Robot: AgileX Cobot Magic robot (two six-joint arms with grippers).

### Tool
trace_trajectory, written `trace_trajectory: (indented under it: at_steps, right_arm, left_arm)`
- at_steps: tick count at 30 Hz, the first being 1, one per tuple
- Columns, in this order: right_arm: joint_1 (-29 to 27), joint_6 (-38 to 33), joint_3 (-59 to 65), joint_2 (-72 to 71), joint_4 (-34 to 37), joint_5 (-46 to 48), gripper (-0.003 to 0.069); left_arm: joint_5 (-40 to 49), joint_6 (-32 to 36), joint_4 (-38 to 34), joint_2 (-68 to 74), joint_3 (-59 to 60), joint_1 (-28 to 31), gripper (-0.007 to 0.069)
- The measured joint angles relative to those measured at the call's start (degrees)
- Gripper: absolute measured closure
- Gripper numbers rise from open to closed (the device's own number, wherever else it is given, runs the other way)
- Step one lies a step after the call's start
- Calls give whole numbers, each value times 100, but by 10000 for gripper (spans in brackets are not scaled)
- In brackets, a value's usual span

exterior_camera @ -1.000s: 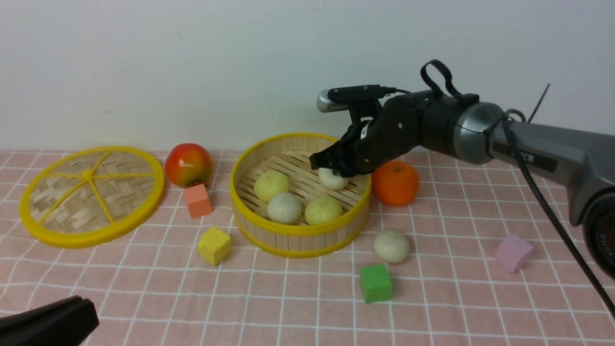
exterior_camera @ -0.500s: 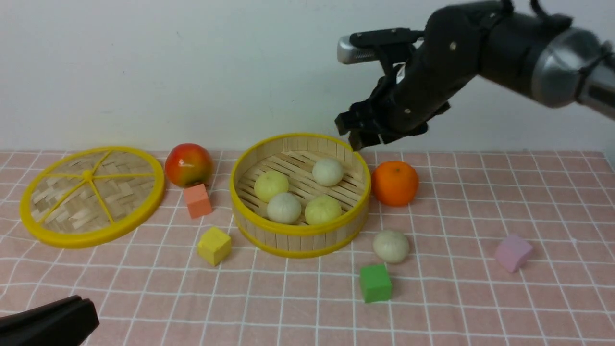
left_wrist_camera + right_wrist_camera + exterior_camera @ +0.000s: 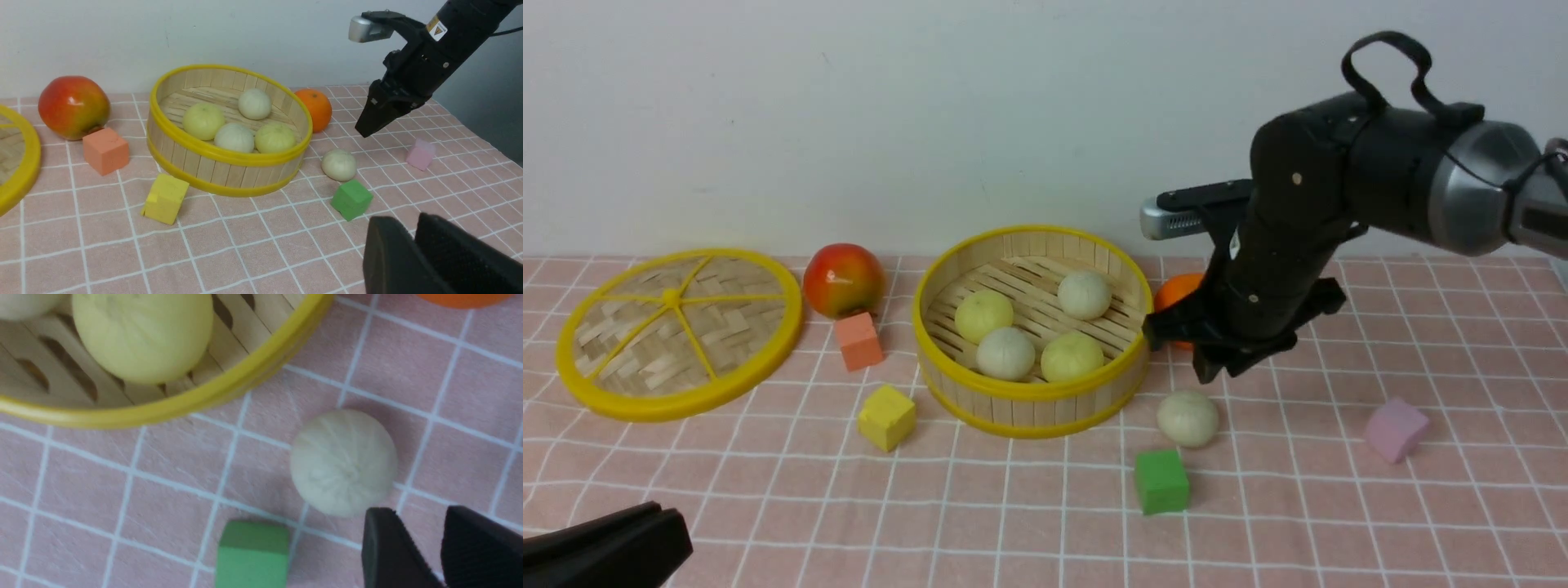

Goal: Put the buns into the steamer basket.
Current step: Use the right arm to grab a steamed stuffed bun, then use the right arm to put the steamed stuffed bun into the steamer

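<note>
Four buns [image 3: 1006, 353] in basket [image 3: 1029, 408], mid-table toward far edge; fifth bun [image 3: 1188, 418] on table [image 3: 768, 506] just beside its wall, nearer front edge. Right end effector [image 3: 1217, 374] hangs just above it, opening, empty. Next, by my reading: descend, grasp.

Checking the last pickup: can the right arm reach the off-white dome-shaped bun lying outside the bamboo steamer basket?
Probably yes: the right gripper hangs close by the off-white bun with nothing between, and the green cube and bamboo steamer basket stand clear of it.
</note>
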Motion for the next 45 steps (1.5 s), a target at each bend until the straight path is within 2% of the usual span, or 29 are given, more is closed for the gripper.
trace_trajectory:
  at_steps: [6, 28, 33, 36, 37, 38, 39, 40, 45]
  right_arm:
    - [0, 0, 18, 355, 213, -323, 347]
    - [-171, 0, 21, 690, 204, -617, 346]
    - [-171, -56, 21, 690, 215, -606, 414]
    - [-171, -124, 21, 690, 226, -587, 486]
    - [-171, -233, 21, 690, 226, -558, 536]
    - [-171, -248, 21, 690, 226, -558, 543]
    - [-171, -357, 21, 676, 226, -510, 603]
    - [-171, -378, 21, 638, 226, -452, 627]
    - [-85, -414, -161, 206, 315, -158, 639]
  left_arm:
    - [0, 0, 0, 0, 0, 0, 509]
    - [0, 0, 0, 0, 0, 0, 482]
    - [0, 0, 0, 0, 0, 0, 478]
    - [0, 0, -7, 0, 0, 0, 477]
    - [0, 0, -7, 0, 0, 0, 477]
    - [0, 0, -7, 0, 0, 0, 477]
    - [0, 0, -7, 0, 0, 0, 473]
    - [0, 0, -7, 0, 0, 0, 472]
    - [0, 0, -7, 0, 0, 0, 468]
